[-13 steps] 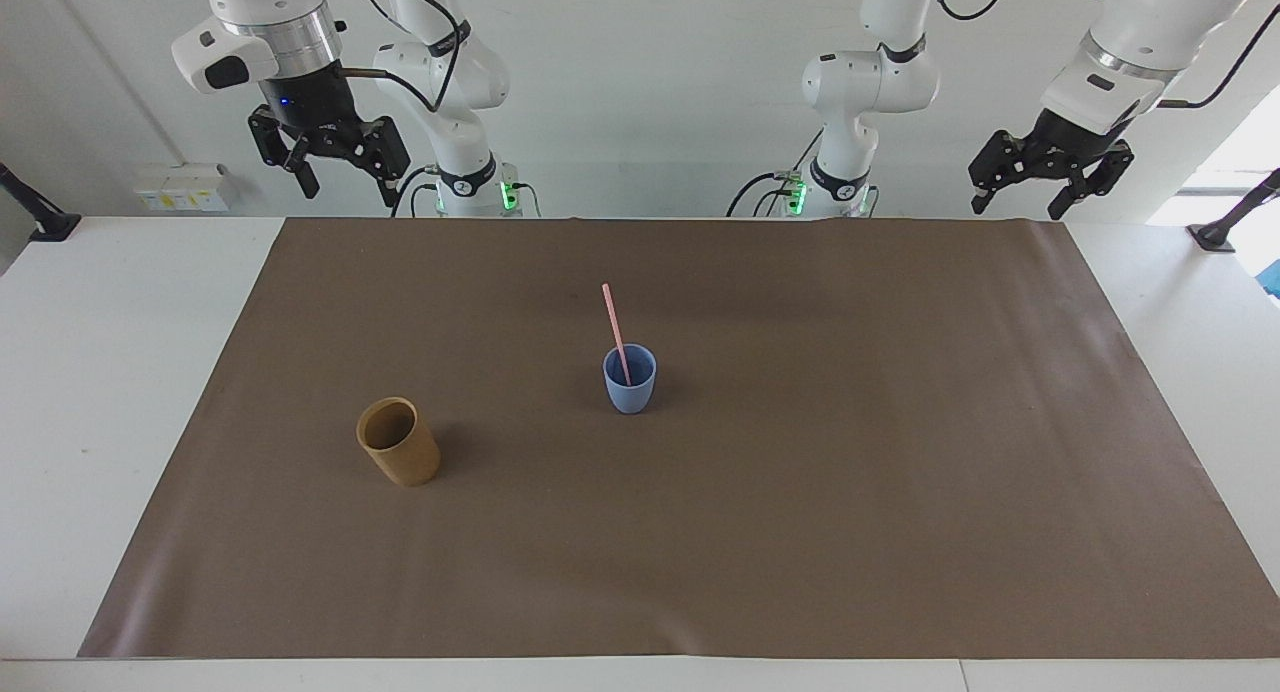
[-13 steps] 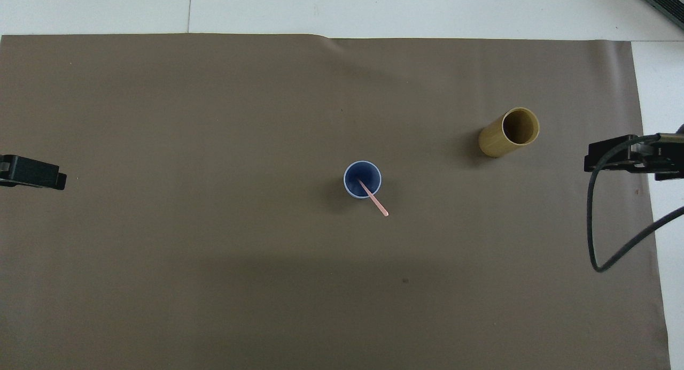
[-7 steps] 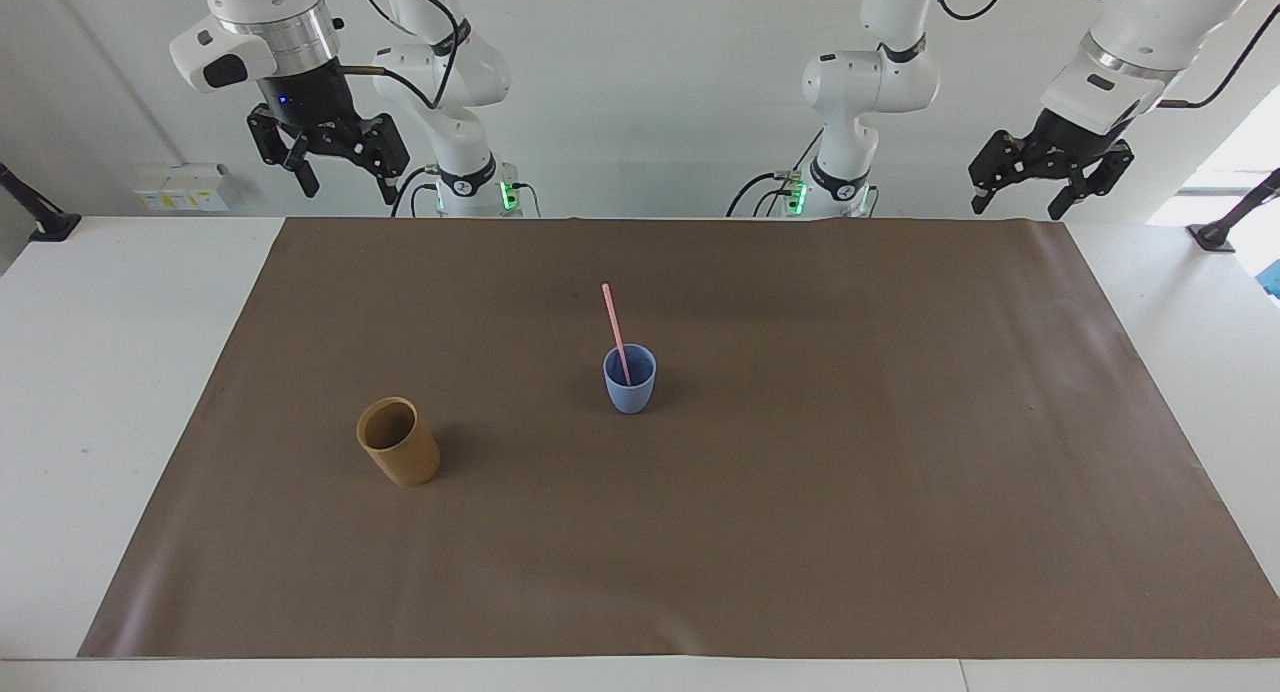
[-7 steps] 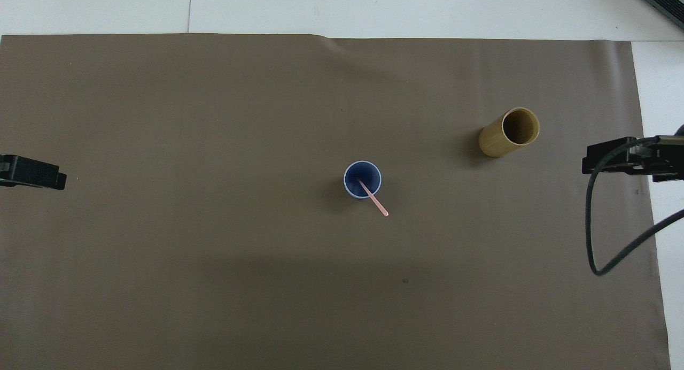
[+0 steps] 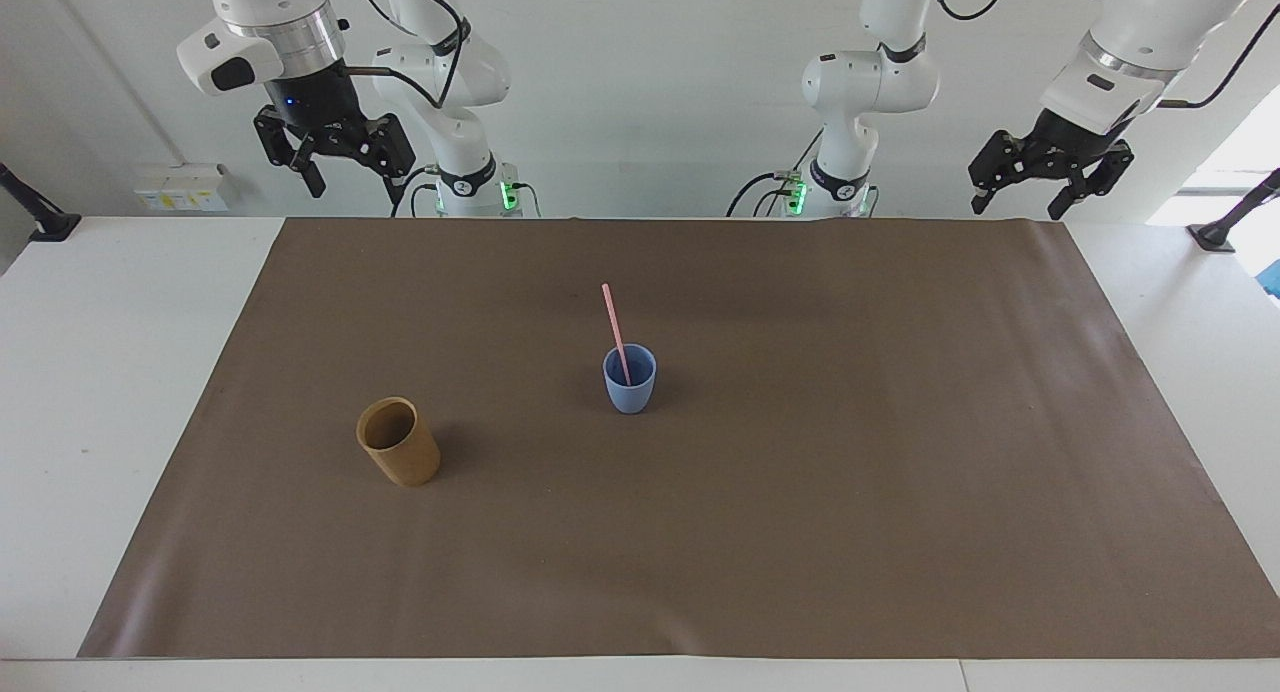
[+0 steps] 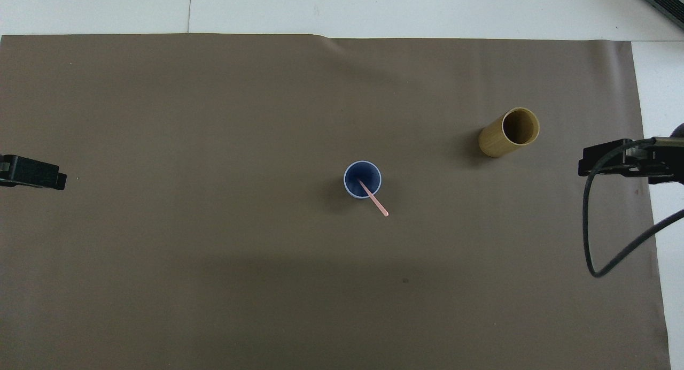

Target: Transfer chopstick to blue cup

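leaning toward the robots in the blue cup point(image 5: 630, 380), chopstick point(image 5: 615, 330) already home, nearer the right gripper point(image 5: 348, 168), both it and left gripper point(image 5: 1028, 190) spread, empty.

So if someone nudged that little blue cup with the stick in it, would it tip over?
Probably fairly easily. The blue cup is small and tapers toward its base, so its footing looks narrow. The chopstick leans on the rim and rises well above it, which likely adds leverage. It also looks light, so a low push might just slide it across the brown mat.
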Robot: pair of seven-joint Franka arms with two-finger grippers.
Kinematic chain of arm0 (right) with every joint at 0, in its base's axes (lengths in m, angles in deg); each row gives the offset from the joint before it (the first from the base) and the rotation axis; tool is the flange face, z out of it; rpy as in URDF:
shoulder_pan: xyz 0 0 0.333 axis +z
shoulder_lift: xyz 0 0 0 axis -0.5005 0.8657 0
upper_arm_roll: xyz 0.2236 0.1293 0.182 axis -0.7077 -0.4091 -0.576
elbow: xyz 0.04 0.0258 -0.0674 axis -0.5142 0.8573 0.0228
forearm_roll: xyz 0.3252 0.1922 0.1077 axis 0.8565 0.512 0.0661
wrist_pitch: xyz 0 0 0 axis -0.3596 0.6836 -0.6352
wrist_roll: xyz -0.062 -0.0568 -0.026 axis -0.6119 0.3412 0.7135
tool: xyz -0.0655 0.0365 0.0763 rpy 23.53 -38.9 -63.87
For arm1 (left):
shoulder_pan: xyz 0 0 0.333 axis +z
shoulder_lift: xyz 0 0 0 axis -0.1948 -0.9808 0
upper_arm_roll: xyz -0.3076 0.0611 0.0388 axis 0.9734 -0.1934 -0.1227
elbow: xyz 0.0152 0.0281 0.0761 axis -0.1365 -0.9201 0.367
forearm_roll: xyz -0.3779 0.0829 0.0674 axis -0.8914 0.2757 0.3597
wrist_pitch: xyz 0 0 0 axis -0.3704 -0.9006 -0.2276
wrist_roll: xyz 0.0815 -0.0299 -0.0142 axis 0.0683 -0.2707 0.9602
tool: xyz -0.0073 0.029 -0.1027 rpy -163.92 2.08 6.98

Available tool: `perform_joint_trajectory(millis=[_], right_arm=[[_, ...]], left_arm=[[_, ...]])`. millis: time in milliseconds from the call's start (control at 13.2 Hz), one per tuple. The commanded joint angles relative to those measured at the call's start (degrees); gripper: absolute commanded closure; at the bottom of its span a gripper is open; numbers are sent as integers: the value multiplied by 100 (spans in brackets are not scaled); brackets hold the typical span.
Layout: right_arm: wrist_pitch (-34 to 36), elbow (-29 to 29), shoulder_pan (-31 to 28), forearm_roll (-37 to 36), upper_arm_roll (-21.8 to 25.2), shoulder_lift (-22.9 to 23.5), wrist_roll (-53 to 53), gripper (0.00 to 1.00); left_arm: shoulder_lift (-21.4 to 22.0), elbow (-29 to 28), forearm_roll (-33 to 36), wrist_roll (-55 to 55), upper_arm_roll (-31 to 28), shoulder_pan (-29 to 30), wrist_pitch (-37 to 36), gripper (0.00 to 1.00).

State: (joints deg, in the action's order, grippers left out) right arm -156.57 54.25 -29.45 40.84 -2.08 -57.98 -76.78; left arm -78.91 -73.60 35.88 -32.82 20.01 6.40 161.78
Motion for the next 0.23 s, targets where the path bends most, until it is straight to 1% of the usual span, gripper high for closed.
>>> perform_joint_trajectory(millis=[0, 151], right_arm=[[49, 163, -23, 159, 34, -116, -70, 0], [49, 207, -15, 159, 34, -160, -52, 0]], left_arm=[[97, -44, 69, -48, 20, 44, -57, 0], [97, -44, 69, -48, 20, 44, -57, 0]])
